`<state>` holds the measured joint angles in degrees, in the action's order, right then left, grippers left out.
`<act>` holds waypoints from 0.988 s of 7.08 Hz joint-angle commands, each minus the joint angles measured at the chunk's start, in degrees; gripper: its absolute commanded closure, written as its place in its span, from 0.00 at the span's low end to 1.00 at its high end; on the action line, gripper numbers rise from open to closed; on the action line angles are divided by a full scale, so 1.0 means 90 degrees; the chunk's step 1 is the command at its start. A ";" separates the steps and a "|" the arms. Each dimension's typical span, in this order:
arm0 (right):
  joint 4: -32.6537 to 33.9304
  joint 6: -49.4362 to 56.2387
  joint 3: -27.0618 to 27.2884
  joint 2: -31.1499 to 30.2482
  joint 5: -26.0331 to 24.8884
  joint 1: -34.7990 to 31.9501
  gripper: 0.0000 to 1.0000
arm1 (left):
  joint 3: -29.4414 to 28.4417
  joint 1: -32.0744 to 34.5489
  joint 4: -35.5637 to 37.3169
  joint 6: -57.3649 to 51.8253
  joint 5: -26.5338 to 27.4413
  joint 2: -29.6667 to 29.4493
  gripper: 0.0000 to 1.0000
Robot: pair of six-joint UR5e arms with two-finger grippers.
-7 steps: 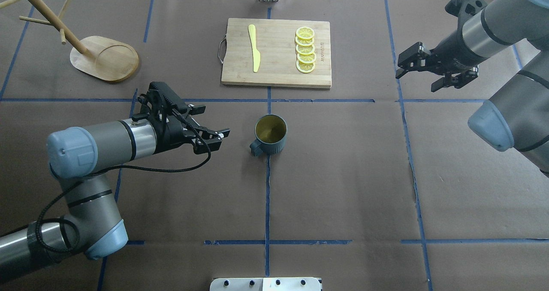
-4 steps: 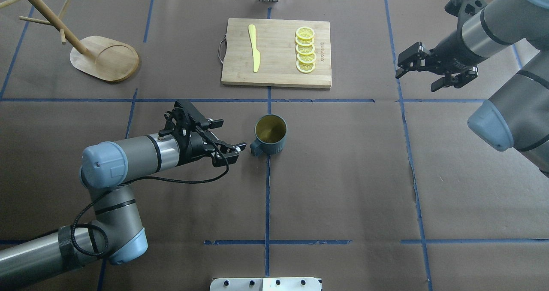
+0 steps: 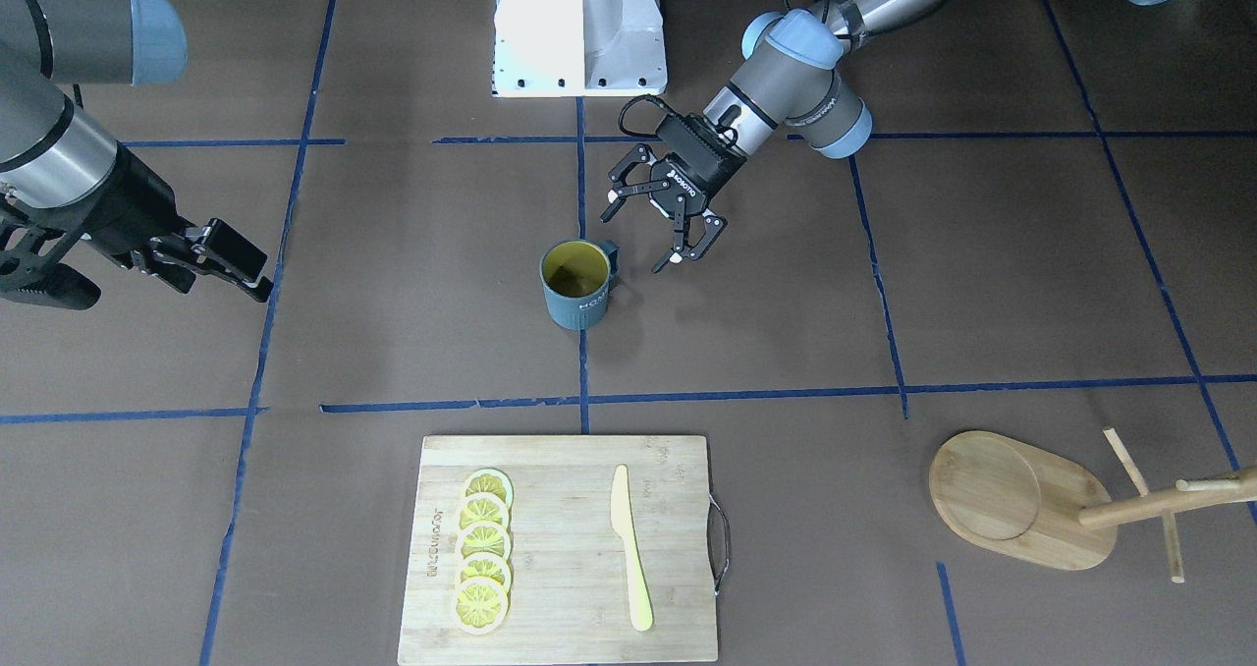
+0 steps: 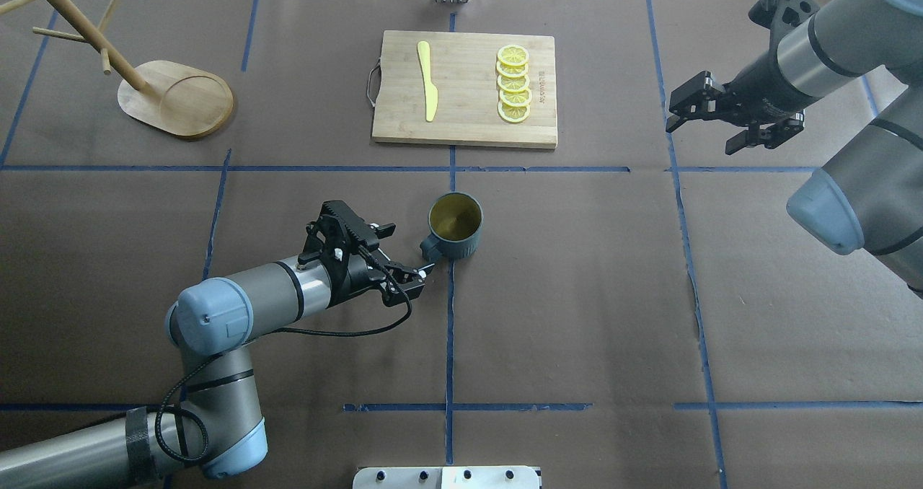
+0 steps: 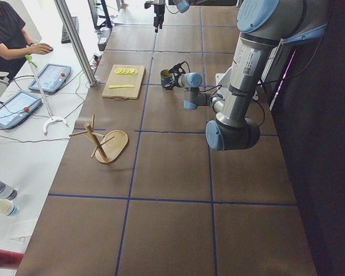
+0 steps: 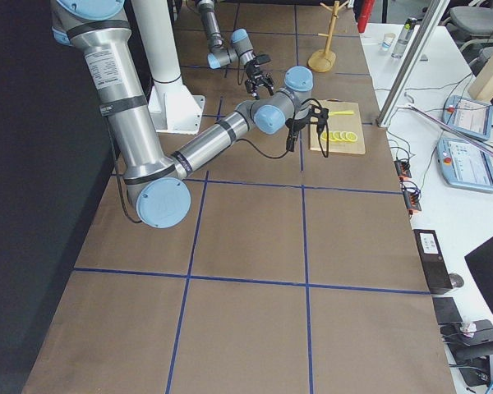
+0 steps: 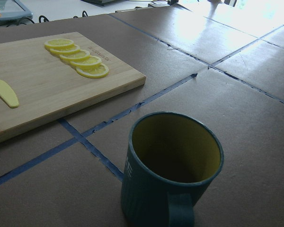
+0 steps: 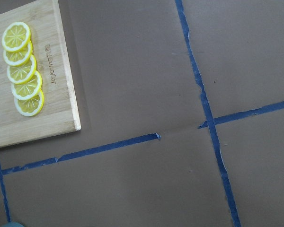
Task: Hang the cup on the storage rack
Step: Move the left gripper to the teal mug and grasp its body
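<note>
The dark teal cup (image 4: 454, 226) stands upright in the middle of the table, yellow-olive inside, its handle towards my left arm; it also shows in the front view (image 3: 576, 283) and fills the left wrist view (image 7: 170, 175). My left gripper (image 4: 412, 248) is open and empty, low over the table, its fingertips right at the cup's handle. The bamboo storage rack (image 4: 177, 98) stands at the far left, with nothing on its pegs. My right gripper (image 4: 699, 135) is open and empty, raised at the far right.
A bamboo cutting board (image 4: 465, 89) with several lemon slices (image 4: 513, 84) and a yellow knife (image 4: 427, 78) lies behind the cup. Brown paper with blue tape lines covers the table. A person sits at the far side in the exterior left view (image 5: 8, 34).
My left arm has swung right and towards the near edge, bringing the open gripper from well left of the cup up to its handle. The cup and the right arm have not moved.
</note>
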<state>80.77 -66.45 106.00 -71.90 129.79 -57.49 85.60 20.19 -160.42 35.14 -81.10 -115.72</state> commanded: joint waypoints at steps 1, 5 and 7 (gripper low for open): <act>0.0000 0.0000 0.0009 -0.0018 0.0003 -0.0008 0.00 | -0.0309 -0.0066 0.0011 -0.0017 0.0134 -0.0227 0.10; -0.0010 -0.0010 0.0019 -0.0018 -0.0007 0.0002 0.00 | -0.0565 -0.0066 0.0021 -0.0251 0.0144 -0.0355 0.29; -0.0010 -0.0010 0.0019 -0.0028 -0.0046 0.0002 0.00 | -0.0595 -0.0066 0.0031 -0.0262 0.0144 -0.0365 0.43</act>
<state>80.69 -66.53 106.21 -72.13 129.52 -57.49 80.35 19.60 -160.21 32.95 -79.81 -118.96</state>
